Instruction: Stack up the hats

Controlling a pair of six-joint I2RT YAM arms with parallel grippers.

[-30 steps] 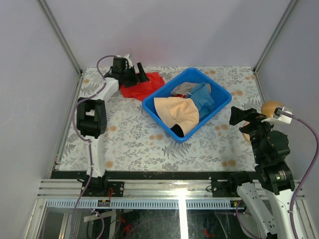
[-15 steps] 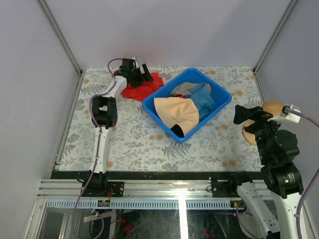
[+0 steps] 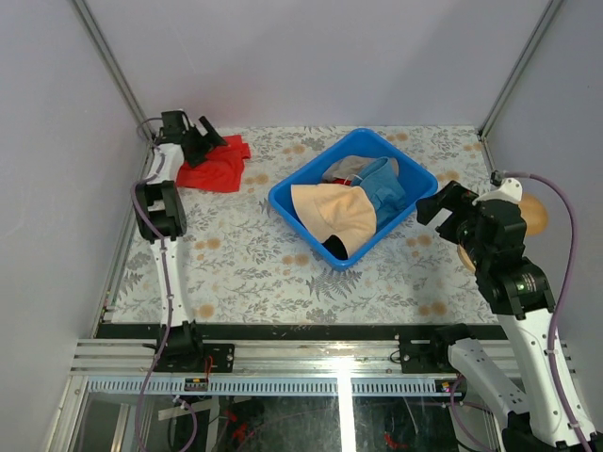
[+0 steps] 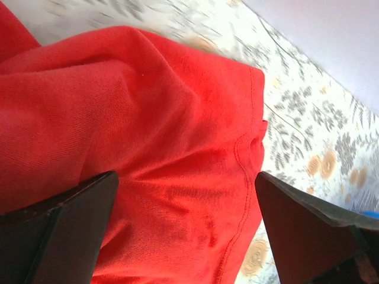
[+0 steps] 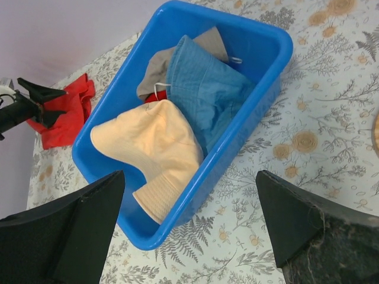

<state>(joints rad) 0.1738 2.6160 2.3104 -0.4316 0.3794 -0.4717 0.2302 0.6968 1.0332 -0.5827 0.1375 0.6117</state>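
The left gripper [image 3: 203, 141] has swung to the far-left corner, the red cloth [image 3: 217, 169] sliding along beneath its wide, empty jaws. The right gripper [image 3: 441, 202] gapes empty near the bin [image 3: 292, 202] holding the peach hat [image 3: 334, 215], blue hat [image 3: 386, 188] and grey hat [image 3: 347, 168]. Best to pinch the topmost peach brim first; the red hat [image 5: 155, 94] is almost buried

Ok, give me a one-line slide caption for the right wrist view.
Open right gripper above blue bin holding peach hat, blue hat and grey hat; red cloth beyond.
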